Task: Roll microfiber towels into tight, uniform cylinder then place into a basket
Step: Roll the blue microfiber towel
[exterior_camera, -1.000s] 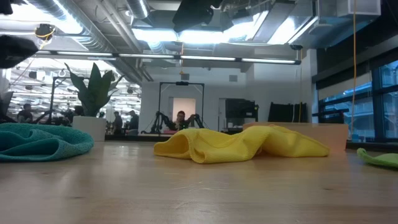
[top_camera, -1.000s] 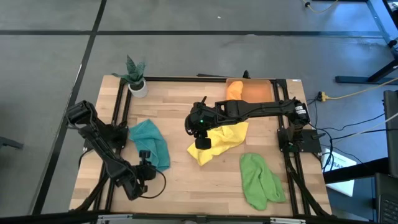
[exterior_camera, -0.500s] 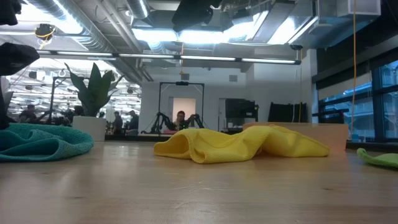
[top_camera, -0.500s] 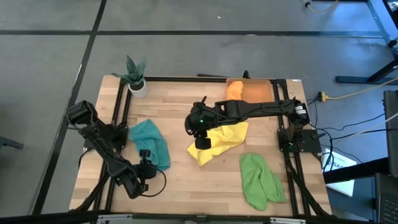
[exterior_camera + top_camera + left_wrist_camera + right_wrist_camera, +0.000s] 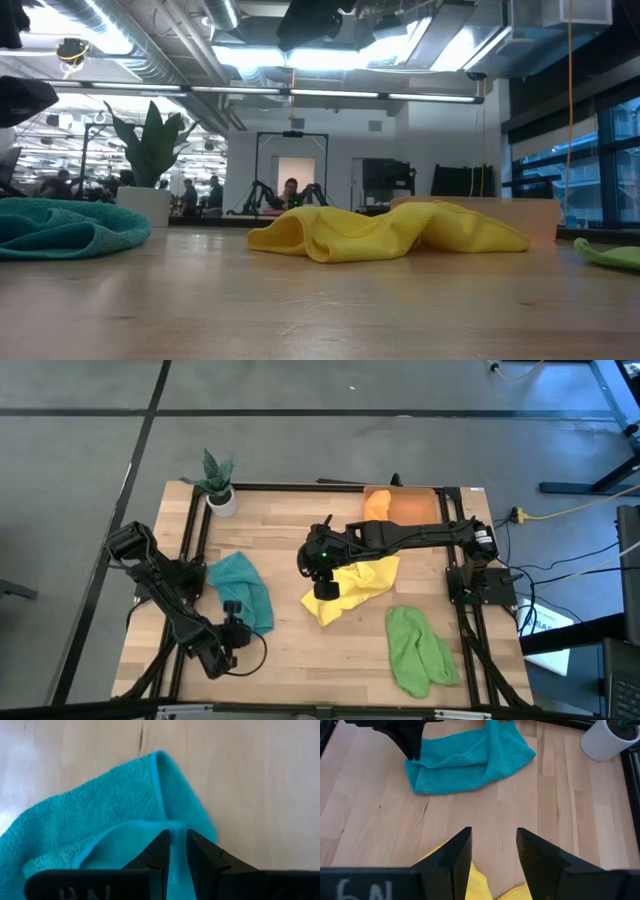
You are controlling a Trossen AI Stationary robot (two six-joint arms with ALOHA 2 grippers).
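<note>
The teal towel [image 5: 245, 590] lies crumpled flat on the left of the table, and my left gripper [image 5: 232, 610] is down at its near end, fingers close together on it [image 5: 178, 837]. The yellow towel [image 5: 350, 588] lies bunched mid-table. My right gripper [image 5: 318, 575] hangs open above the yellow towel's left part, touching nothing [image 5: 492, 837]. The light green towel [image 5: 415, 650] lies at the near right. The orange towel [image 5: 377, 503] sits in the left end of the translucent orange basket [image 5: 415, 508] at the far right. My left gripper has a folded edge [image 5: 172, 826] at the teal towel's near end between its two fingers, not yet closed on it. The fingers slant down from the table's near left. The towel stays slack on the table; one layer or several, I cannot tell.
A white pot with a green plant [image 5: 220, 490] stands at the far left corner. Black frame rails run along the table's left and right edges. Bare wood shows between the teal and yellow towels [image 5: 485, 805] and along the near edge.
</note>
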